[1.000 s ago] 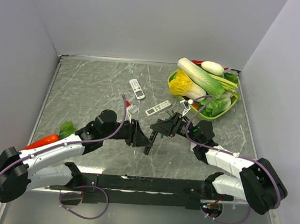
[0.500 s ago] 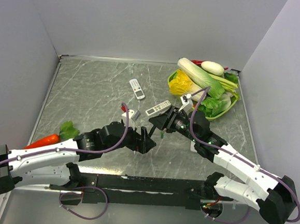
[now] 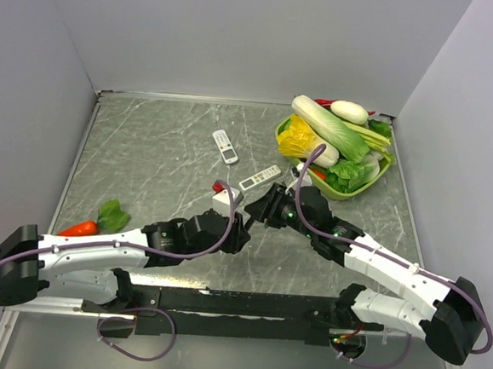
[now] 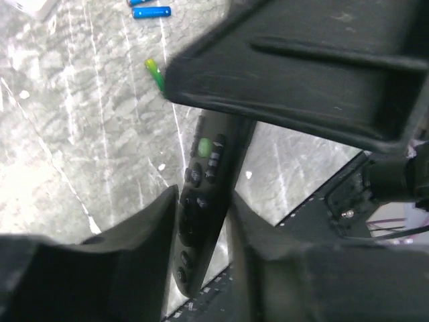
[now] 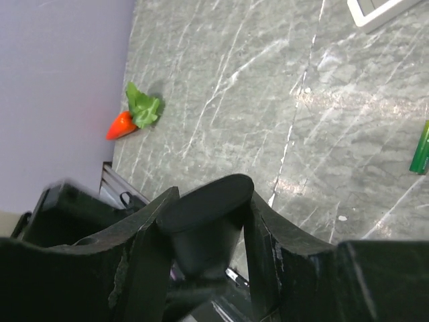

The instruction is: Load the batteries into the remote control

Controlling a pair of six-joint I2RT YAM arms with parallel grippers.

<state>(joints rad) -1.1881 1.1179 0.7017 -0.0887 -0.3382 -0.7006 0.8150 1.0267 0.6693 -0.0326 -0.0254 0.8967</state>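
my left fingers (image 4: pixel 134 235) are partly closed on the sides of the slim black button-faced remote control (image 4: pixel 201 201). my right fingers (image 5: pixel 144 235) are about half shut and clamped on its rounded end, so both arms hold it between them over the grey marbled worktop (image 3: pixel 146 159). the batteries lie loose on the worktop: small blue cylinder cells (image 4: pixel 151 11) side by side, and one green cell (image 4: pixel 155 70) near them, just past the remote's far end. further back lie a white remote (image 3: pixel 225 146) and a second white remote (image 3: pixel 259 178). a green basket of vegetables (image 3: pixel 341 194) sits back right, and an orange carrot (image 3: pixel 76 227) lies at the left.
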